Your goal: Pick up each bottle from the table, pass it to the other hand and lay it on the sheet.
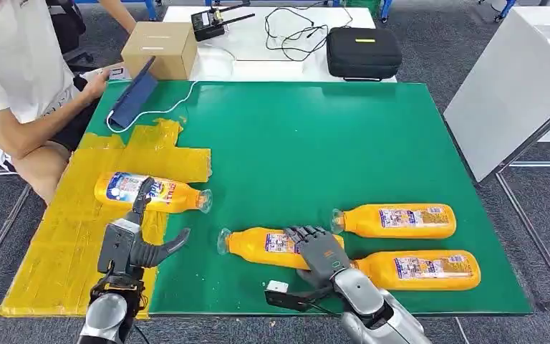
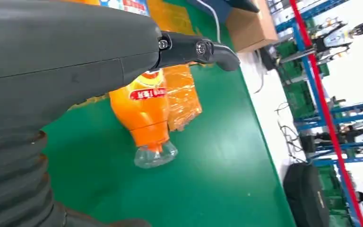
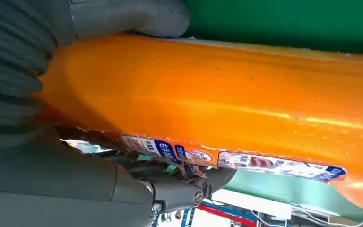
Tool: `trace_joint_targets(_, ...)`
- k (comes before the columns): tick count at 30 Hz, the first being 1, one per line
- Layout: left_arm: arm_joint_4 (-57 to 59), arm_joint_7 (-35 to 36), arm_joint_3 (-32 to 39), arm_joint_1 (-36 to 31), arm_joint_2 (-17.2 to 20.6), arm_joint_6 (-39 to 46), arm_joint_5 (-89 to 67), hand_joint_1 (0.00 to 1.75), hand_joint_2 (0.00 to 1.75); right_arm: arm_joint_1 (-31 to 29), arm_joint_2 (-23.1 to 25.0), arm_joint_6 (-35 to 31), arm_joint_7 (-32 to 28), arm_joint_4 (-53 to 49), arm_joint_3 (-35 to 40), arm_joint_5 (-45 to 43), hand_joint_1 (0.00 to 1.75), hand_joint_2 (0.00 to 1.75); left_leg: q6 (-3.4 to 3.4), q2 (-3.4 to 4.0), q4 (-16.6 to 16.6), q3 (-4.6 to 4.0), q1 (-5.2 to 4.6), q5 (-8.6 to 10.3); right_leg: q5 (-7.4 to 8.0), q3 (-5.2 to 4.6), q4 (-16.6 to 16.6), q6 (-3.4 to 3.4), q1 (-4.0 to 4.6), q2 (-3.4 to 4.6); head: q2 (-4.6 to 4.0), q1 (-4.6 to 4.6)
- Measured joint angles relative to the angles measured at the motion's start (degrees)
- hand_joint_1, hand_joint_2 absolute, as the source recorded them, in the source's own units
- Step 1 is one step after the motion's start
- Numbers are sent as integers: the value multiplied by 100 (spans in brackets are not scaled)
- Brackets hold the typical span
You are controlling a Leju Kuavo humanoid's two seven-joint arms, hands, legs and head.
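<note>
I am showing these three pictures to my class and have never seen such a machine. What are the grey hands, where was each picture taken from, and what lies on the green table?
The grey hands belong to a humanoid robot. The wide picture is from its head, looking down at a green table. The other two come from cameras at its wrists.

Four orange bottles lie on their sides. One bottle on the sheet rests on a yellow sheet, also seen close up. The left hand hangs open beside it.

The right hand wraps the nearest bottle, filling its wrist picture. Two further bottles lie to the right. A person sits alongside.
</note>
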Motion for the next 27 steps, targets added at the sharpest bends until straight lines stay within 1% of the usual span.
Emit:
trace_joint_targets(7, -162, -37, -103, 35, -26, 77, -31, 0, 175, 30, 70, -99, 0, 24, -88, 57, 175, 175, 0, 0, 0, 0, 0, 0, 0, 0, 0, 0, 0, 0, 0, 0)
trace_joint_targets(12, -358, -39, -180, 115, -48, 109, -46, 0, 175, 228, 247, -683, 4, -33, -344, -15, 175, 175, 0, -2, 0, -7, 0, 0, 0, -3, 1, 0, 0, -1, 0, 0)
trace_joint_targets(14, -453, -20, -208, 158, -50, 37, 42, 0, 175, 361, 346, -1046, -37, -166, -527, -94, 175, 175, 0, 1, 0, -17, 0, 0, 3, -12, 2, -3, 0, 0, 0, -2)
trace_joint_targets(17, -590, 48, -304, 215, -50, -179, 282, 0, 175, 596, 557, -1791, -403, -563, -887, -403, 175, 175, 0, 3, 1, -20, 0, 0, 3, -19, 2, -3, 0, 0, 0, -2)
trace_joint_targets(21, -627, 207, -429, 218, -50, -234, 537, 0, 175, 820, 808, -2528, -943, -994, -1324, -895, 175, 175, -2, 1, 0, -21, 2, -3, -1, -20, 2, -3, 1, 0, 0, 0)
trace_joint_targets(24, -627, 319, -533, 205, -46, -269, 854, 0, 175, 997, 983, -3048, -1492, -1263, -1608, -1452, 175, 175, -4, 3, 0, -22, 2, -4, -2, -22, 2, -3, 1, 0, 0, 0)
trace_joint_targets(27, -606, 398, -643, 185, -39, -291, 1028, 0, 175, 1114, 1128, -3349, -1863, -1506, -1797, -1863, 175, 175, -4, 3, 0, -22, 2, -4, -2, -23, 1, -3, 1, 0, 0, 0)
